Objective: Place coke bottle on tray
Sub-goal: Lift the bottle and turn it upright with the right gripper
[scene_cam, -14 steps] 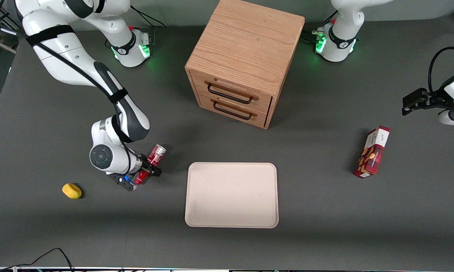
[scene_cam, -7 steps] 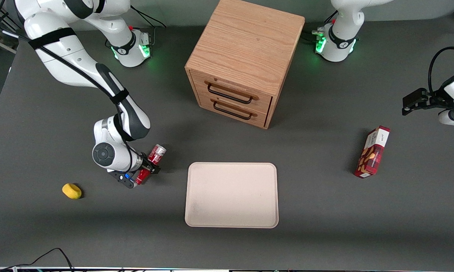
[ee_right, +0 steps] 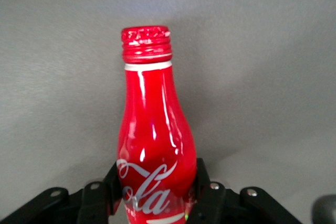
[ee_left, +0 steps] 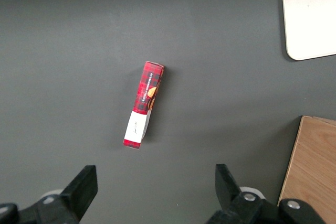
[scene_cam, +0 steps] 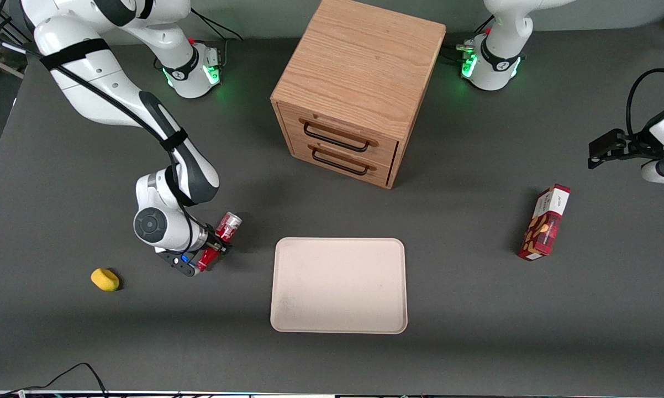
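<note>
The bottle (scene_cam: 222, 239) is lying tilted in the claw (scene_cam: 216, 246), and we are seeing the two black fingers (ee_right: 202, 182) pressing against its red body on both sides, so the claw is clamped on it. In the wrist view the bottle (ee_right: 152, 145) is filling the middle of the frame, its ribbed red cap (ee_right: 146, 40) pointing away from the claw (ee_right: 155, 192) and its white script sitting right between the pads. From the front we are seeing the silver base pointing up and away from the front camera, while the cap end is angling down toward it, close to the dark table (scene_cam: 89, 342); we cannot tell whether the bottle is touching the table.

The tray (scene_cam: 338, 285) is lying flat beside the claw, toward the parked arm's end of the table and a little nearer the front camera, with a strip of table between them. The bottle is well clear of its rim.

A small yellow lump (scene_cam: 105, 279) is sitting near the claw, farther toward the working arm's end. The wooden drawer box (scene_cam: 359, 88) is standing farther from the front camera than the claw and the tray. The red box (scene_cam: 545, 222) is lying well apart from the claw, toward the parked arm's end, and the left wrist view is showing it (ee_left: 143, 104) flat on the table.
</note>
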Robot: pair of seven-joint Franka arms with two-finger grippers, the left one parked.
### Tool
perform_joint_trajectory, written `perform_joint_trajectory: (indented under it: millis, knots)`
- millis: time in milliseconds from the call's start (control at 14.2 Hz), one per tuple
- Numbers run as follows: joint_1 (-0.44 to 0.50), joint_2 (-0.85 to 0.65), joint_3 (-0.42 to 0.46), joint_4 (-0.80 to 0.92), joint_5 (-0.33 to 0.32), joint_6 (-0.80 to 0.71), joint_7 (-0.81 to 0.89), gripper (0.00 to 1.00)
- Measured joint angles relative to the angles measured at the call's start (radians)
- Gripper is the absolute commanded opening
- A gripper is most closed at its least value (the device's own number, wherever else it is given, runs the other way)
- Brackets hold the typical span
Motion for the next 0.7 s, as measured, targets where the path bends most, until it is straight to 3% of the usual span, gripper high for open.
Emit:
perform_joint_trajectory:
  millis: [282, 704]
  knots:
    - [-0.005, -0.11, -0.011, 0.059, -0.001, -0.15, -0.133, 0.0]
    - [-0.005, -0.25, -0.006, 0.357, 0.012, -0.591, -0.38, 0.0]
